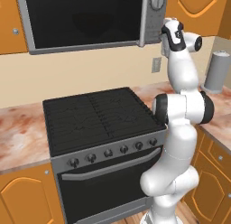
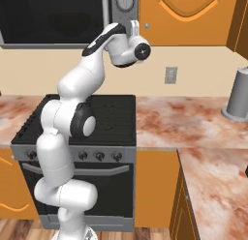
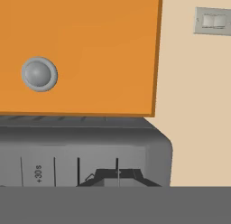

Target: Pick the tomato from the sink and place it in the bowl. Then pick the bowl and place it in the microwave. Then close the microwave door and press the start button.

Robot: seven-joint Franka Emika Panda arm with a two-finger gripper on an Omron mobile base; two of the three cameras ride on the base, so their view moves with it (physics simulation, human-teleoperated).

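Observation:
The grey microwave (image 1: 149, 20) hangs above the stove, and its dark glass door (image 1: 85, 17) is shut flush in the frame. A round knob (image 1: 157, 1) sits on the side panel (image 2: 125, 11). My gripper (image 1: 164, 38) is raised against the panel's lower right corner. In the hand view the panel (image 3: 67, 146) is very close, with a "+30s" button (image 3: 38, 173) on it. The dark fingertips (image 3: 118, 178) stand together with nothing between them. The tomato, the bowl and the sink are out of view.
Below the arm stands the black stove (image 1: 99, 114) with its oven door (image 1: 108, 187). A grey canister (image 2: 240, 94) is on the marbled counter (image 2: 193, 123) to the right. There is a wall outlet (image 2: 170, 74) and an orange cabinet (image 3: 90, 47) with a round knob (image 3: 39, 74).

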